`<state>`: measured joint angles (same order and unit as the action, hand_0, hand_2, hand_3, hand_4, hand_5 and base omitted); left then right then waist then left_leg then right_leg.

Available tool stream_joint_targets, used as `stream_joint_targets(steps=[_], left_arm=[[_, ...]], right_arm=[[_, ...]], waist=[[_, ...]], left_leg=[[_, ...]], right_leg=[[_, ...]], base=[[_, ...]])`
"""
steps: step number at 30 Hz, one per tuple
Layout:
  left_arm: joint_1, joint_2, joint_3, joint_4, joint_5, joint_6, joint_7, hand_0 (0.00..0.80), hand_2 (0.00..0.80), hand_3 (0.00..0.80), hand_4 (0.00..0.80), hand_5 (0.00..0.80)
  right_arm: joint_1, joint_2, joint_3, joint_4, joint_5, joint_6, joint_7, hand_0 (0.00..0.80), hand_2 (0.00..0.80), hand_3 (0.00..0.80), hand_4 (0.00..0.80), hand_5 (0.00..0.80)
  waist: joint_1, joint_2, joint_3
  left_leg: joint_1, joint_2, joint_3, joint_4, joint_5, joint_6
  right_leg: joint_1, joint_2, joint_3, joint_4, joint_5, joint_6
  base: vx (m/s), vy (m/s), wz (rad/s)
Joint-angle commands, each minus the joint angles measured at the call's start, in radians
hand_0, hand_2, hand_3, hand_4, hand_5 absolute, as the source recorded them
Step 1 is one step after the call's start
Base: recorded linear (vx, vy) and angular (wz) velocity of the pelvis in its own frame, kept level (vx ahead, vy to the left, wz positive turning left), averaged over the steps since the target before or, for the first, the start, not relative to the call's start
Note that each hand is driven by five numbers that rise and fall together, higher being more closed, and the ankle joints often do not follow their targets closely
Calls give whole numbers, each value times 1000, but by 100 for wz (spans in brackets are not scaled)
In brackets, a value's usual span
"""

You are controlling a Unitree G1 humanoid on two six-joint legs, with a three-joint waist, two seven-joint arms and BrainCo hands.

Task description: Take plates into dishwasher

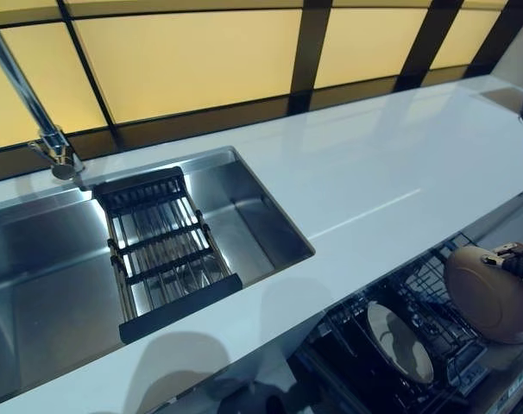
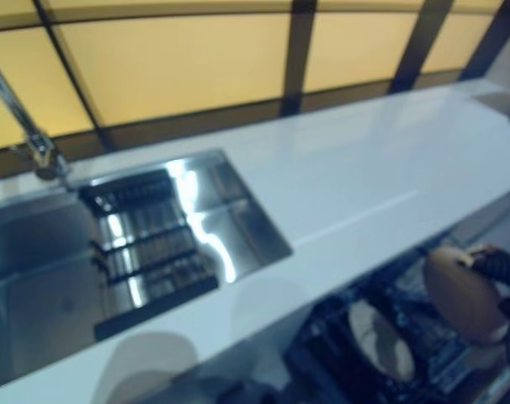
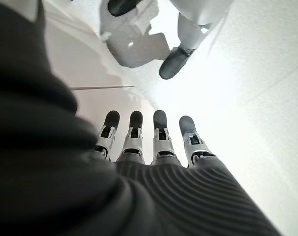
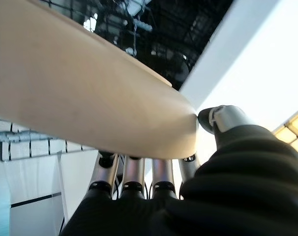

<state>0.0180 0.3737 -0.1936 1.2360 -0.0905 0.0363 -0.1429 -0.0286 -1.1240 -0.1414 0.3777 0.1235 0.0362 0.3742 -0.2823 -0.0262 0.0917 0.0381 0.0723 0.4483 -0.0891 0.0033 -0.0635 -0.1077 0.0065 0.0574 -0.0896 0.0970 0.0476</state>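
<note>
Beige plate (image 1: 488, 293) pinched in right hand (image 1: 522, 261), above rack (image 1: 434, 285) below worktop (image 1: 374, 190). Second plate (image 1: 400, 341) already slotted. Left hand (image 3: 154, 142) idle, fingers straight. Advised: lower on edge into free slot.

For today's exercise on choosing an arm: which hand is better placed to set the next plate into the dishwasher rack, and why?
The right hand: it is shut on the tan plate above the open dishwasher rack, where another plate stands. The left hand hangs empty, fingers straight.
</note>
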Motion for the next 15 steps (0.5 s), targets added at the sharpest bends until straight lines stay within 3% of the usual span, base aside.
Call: stream_joint_targets(steps=[1,15], left_arm=[[-59,37,28,11,38,-12,-1,0,0,0,0,0],[-67,18,22,-16,17,0,10,0,0,0,0,0]], right_arm=[[-25,45,-16,-44,-57,-29,-58,800,800,800,800,800],[-46,146,91,-25,-263,-84,-157,800,800,800,800,800]], waist=[[-5,4,21],[5,38,39]], left_leg=[[20,-16,-48,2,-78,57],[17,-20,-47,2,-81,61]], right_leg=[[38,4,-91,2,-41,74],[31,-11,-97,2,-42,79]], base=[[-34,14,-10],[-3,5,-2]])
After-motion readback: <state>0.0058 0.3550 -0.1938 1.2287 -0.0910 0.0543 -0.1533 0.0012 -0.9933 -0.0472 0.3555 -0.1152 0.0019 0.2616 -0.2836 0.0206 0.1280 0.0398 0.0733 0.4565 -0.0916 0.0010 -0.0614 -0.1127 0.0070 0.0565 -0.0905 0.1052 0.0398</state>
